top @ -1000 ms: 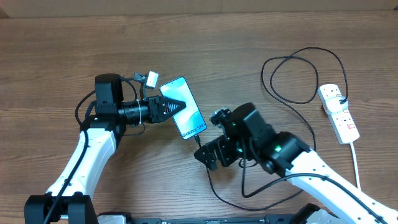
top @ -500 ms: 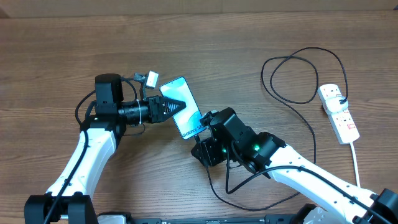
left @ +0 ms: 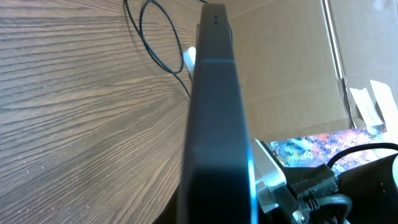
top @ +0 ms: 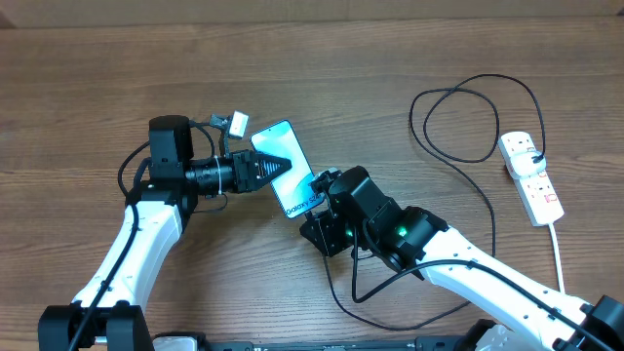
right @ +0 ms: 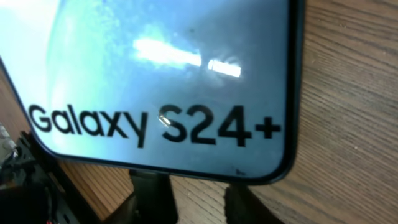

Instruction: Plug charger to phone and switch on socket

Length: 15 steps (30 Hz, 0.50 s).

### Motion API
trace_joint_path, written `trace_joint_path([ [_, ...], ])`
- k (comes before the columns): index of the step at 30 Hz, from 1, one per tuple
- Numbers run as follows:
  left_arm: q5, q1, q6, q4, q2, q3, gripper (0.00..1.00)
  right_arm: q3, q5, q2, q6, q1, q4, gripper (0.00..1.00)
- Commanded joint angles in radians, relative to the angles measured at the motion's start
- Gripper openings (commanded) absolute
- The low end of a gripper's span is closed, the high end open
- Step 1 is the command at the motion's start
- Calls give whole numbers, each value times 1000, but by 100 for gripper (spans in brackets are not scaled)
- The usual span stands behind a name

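Note:
My left gripper (top: 276,166) is shut on the phone (top: 300,185), holding it by its front and back faces near the middle. In the left wrist view the phone (left: 214,124) shows edge-on as a black bar. Its "Galaxy S24+" end (right: 161,124) fills the right wrist view. My right gripper (right: 200,202) sits just below that end, fingers apart, with the charger's plug between them. The charger (top: 411,117) loops from the socket (top: 531,177) across the table and passes under my right arm, and its connector end is plugged into the phone. The socket's red switch (top: 549,200) is visible.
The socket's thick white cord (top: 558,253) runs toward the front right edge. A cardboard wall (left: 286,68) stands behind the table. My right arm (top: 429,244) lies over the charger's lower loop.
My right gripper has moved left and up to the phone's lower end, and its fingers have drawn closer together. The left gripper and phone have not moved.

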<state>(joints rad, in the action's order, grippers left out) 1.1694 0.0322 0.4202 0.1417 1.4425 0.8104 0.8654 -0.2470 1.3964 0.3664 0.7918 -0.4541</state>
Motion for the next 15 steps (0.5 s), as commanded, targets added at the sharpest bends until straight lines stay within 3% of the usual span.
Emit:
trace_joint_path([
  [1,36,0,13,-6,-1,8,5,7,7,-6,0,1,13,26],
  [7,42,1,0,21,-1,8,4,7,7,-6,0,1,45,5],
  [15,136,1,-59,36,-1,8,4,14,8,-6,-9,1,94,4],
])
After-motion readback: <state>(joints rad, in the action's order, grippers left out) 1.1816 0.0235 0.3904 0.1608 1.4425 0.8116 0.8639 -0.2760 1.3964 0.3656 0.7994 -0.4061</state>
